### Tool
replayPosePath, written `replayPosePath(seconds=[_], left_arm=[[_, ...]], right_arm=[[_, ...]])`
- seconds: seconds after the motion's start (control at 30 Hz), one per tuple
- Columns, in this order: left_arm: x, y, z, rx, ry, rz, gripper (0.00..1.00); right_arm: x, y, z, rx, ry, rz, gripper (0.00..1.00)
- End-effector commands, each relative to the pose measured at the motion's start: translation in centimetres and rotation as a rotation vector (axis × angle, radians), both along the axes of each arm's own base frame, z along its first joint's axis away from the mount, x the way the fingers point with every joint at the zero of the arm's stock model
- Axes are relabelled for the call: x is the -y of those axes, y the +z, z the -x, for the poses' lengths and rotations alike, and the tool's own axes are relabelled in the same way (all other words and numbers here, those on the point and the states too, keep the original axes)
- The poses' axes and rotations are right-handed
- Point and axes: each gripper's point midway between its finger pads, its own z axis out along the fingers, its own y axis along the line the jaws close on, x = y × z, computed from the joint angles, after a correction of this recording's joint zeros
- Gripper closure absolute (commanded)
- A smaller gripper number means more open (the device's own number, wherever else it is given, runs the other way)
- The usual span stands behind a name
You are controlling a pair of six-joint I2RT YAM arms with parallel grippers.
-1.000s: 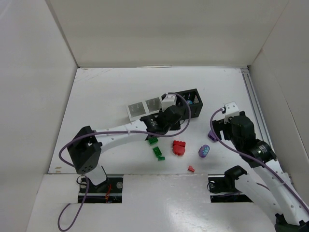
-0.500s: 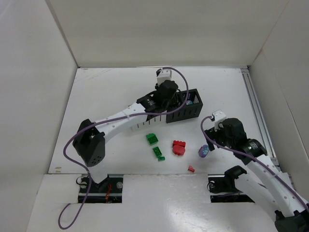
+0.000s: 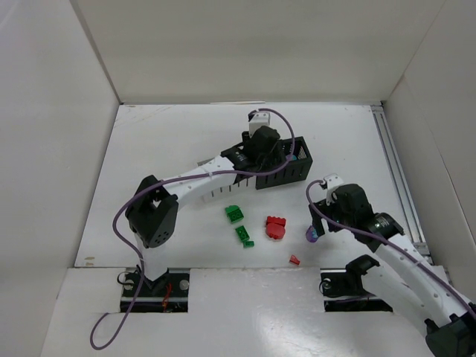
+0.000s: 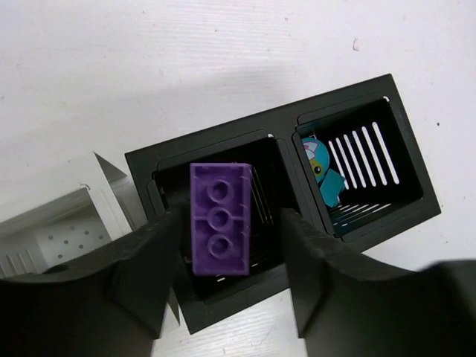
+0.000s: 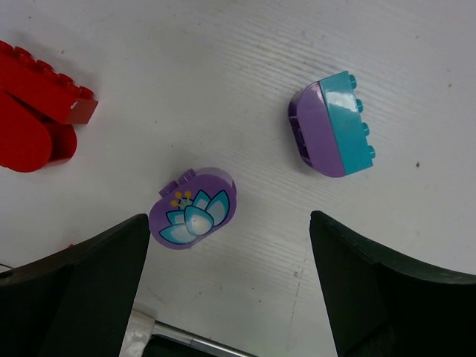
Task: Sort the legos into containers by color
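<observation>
Purple brick (image 4: pixel 220 219), flat rectangular, three studs in a row showing, sits between the left gripper's (image 4: pixel 229 242) fingers above the black bin's (image 4: pixel 223 132) left compartment. The jaws are parted wider than the brick, with a gap on one side. The right compartment holds a teal piece (image 4: pixel 322 168). The white bin (image 4: pixel 74 216) adjoins, contents unseen. The right gripper (image 5: pixel 230 260) is spread wide over the counter (image 5: pixel 223 74), above a rounded purple brick with lotus print (image 5: pixel 193 208). Near it are a purple-teal brick (image 5: pixel 332 125) and a red brick (image 5: pixel 37 111).
</observation>
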Motion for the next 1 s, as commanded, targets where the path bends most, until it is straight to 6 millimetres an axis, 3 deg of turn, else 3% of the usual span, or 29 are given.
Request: replayPosePath(seconds=[0.0, 0.03, 0.13, 0.2, 0.3, 0.37, 0.4, 0.47, 0.53, 0.57, 0.63, 0.67, 0.73, 0.8, 0.93, 0.97], left_arm=[[0.1, 3.1, -0.2, 0.062, -0.009, 0.061, 0.45], [-0.1, 4.3, 0.0, 0.084, -0.013, 0.076, 0.44], [-0.6, 5.0, 0.6, 0.101, -0.037, 0.073, 0.36], [-0.7, 6.8, 1.1, 0.129, -0.055, 0.118, 0.32], [-1.6, 8.6, 2.1, 0.163, -0.076, 0.134, 0.21], [-2.2, 8.6, 2.9, 0.159, -0.085, 0.138, 0.06], [-2.7, 10.1, 3.4, 0.187, -0.098, 0.158, 0.03], [-3.3, 9.6, 4.7, 0.185, -0.117, 0.144, 0.00], [-3.7, 10.8, 6.4, 0.207, -0.134, 0.165, 0.00], [-3.9, 9.7, 7.4, 0.188, -0.143, 0.163, 0.00], [-4.6, 10.0, 8.6, 0.176, -0.153, 0.211, 0.00], [-4.7, 8.6, 9.6, 0.147, -0.173, 0.206, 0.00], [-5.2, 8.3, 10.9, 0.123, -0.185, 0.249, 0.00], [-5.9, 6.4, 11.7, 0.092, -0.184, 0.247, 0.00], [-6.5, 5.3, 12.9, 0.061, -0.186, 0.261, 0.00], [-6.8, 5.1, 13.1, 0.061, -0.186, 0.261, 0.00]], right_arm=[[-1.5, -0.1, -0.7, 0.007, -0.015, -0.069, 0.08], [-1.9, -0.3, -0.6, 0.007, 0.000, -0.077, 0.08], [-2.7, -1.2, -0.4, -0.038, -0.023, -0.102, 0.08], [-2.9, -1.5, -0.2, -0.051, -0.040, -0.099, 0.08], [-2.6, -2.7, 0.5, -0.102, -0.111, -0.102, 0.08], [-2.6, -3.6, 1.1, -0.130, -0.145, -0.113, 0.08], [-2.8, -3.8, 1.3, -0.135, -0.146, -0.122, 0.08], [-3.0, -4.8, 1.7, -0.156, -0.172, -0.140, 0.09], [-3.0, -5.3, 1.7, -0.155, -0.180, -0.149, 0.09], [-3.4, -5.2, 1.2, -0.137, -0.189, -0.175, 0.09], [-3.4, -6.0, 1.2, -0.137, -0.218, -0.190, 0.12], [-3.8, -5.9, 0.9, -0.127, -0.207, -0.200, 0.12], [-3.6, -6.5, 1.0, -0.141, -0.240, -0.199, 0.16], [-3.2, -6.7, 0.5, -0.116, -0.274, -0.187, 0.19], [-2.9, -7.1, 0.0, -0.105, -0.298, -0.163, 0.28], [-2.9, -7.3, 0.1, -0.114, -0.300, -0.155, 0.34]])
